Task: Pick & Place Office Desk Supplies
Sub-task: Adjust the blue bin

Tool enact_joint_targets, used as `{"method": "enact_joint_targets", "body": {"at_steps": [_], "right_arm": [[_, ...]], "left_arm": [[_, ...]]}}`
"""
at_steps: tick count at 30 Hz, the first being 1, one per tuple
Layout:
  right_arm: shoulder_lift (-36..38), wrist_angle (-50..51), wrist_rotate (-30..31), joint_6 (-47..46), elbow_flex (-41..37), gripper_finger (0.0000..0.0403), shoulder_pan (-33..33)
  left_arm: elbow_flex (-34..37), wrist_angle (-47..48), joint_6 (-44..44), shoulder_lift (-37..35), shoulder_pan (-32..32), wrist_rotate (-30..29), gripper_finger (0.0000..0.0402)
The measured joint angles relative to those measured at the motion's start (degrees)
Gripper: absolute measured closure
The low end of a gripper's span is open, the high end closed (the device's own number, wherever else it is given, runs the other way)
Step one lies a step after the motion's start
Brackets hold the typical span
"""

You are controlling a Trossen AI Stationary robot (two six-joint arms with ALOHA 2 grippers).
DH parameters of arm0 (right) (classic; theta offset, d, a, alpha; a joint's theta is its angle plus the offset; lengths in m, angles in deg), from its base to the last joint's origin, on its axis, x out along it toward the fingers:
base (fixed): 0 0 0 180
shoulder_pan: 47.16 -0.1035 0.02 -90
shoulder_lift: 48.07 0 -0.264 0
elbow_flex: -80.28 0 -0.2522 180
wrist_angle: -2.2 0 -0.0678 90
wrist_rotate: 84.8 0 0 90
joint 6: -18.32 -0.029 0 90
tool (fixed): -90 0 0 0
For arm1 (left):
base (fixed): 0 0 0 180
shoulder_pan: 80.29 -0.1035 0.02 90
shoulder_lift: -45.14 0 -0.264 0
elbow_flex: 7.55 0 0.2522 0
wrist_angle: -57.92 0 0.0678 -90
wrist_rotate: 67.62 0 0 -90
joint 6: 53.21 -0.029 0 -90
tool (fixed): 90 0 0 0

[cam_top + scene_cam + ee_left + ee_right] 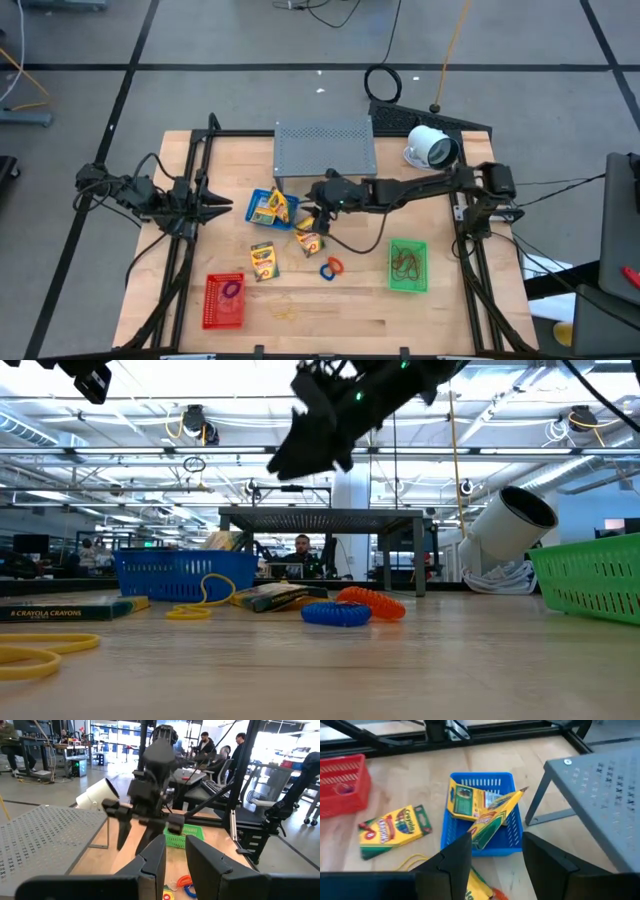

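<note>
Landmark: blue basket (272,208), near the table's middle, just in front of the grey perforated stand (325,147).

- Two crayon packs (482,810) inside the blue basket, leaning against each other, one corner poking above the rim.
- Right gripper (318,207) in the air just right of the blue basket, above the table; fingers spread apart, nothing between them; low view shows it well above the wood.
- Crayon pack (310,241) on the wood to the front right of the blue basket, partly under the right gripper.
- Another crayon pack (264,260) flat on the wood in front of the blue basket.
- Blue and orange coiled bands (331,267), touching, farther front right of the blue basket.
- Red basket (224,300) front left of the blue basket, with a purple band (232,290) inside.
- Yellow band (284,312) on the wood, right of the red basket.
- Green basket (408,265) well right of the blue basket, a dark band inside.
- Left gripper (222,207) left of the blue basket, apart from it; fingers nearly together with a narrow gap, empty.
- White camera-like device (432,148) far right, behind the blue basket.
</note>
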Motion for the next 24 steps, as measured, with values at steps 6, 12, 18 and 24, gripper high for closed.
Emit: {"method": "enact_joint_targets", "body": {"at_steps": [6,12,18,24], "right_arm": [[3.2,6.8,-0.3,-4.4,0.0,0.0237,-2.0],[3.6,8.9,0.0,-8.3,0.0,0.0242,-4.1],[3.6,9.9,2.0,-10.0,0.0,0.0243,-6.0],[3.6,12.1,9.4,-10.4,0.0,0.0243,-8.0]], "left_arm": [[0.0,0.0,-0.3,0.0,0.0,0.0,0.0321],[0.0,-0.2,-0.1,1.3,0.0,0.0,0.0321],[0.0,0.0,1.3,4.2,0.0,-0.3,0.0321],[0.0,5.3,7.0,6.1,0.0,-3.5,0.0321]]}}
